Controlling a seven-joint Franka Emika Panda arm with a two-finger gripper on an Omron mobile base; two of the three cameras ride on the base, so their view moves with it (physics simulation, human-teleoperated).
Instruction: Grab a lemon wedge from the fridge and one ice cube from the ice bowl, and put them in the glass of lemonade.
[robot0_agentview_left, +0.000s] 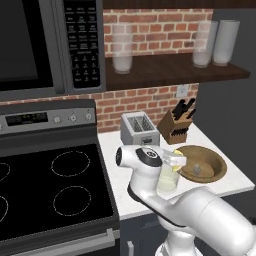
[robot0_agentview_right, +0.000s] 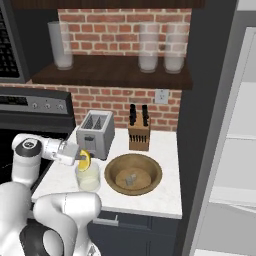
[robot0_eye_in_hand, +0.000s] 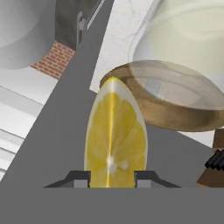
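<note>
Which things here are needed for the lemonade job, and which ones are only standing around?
Needed:
- lemon wedge, held in the gripper
- glass of lemonade
- ice cube
- ice bowl
- fridge

Only standing around:
- toaster
- knife block
- tall glasses on the shelf
- stove
- microwave

Arm: rises from the base, bends at the elbow, forearm reaching out level.
Wrist: turned sideways, hand lying roughly horizontal.
Gripper (robot0_agentview_right: 82, 159): jaws closed on the lemon wedge (robot0_eye_in_hand: 115, 135), one fingertip (robot0_eye_in_hand: 80, 179) at 9 o'clock of it, the other at 3 o'clock.
</note>
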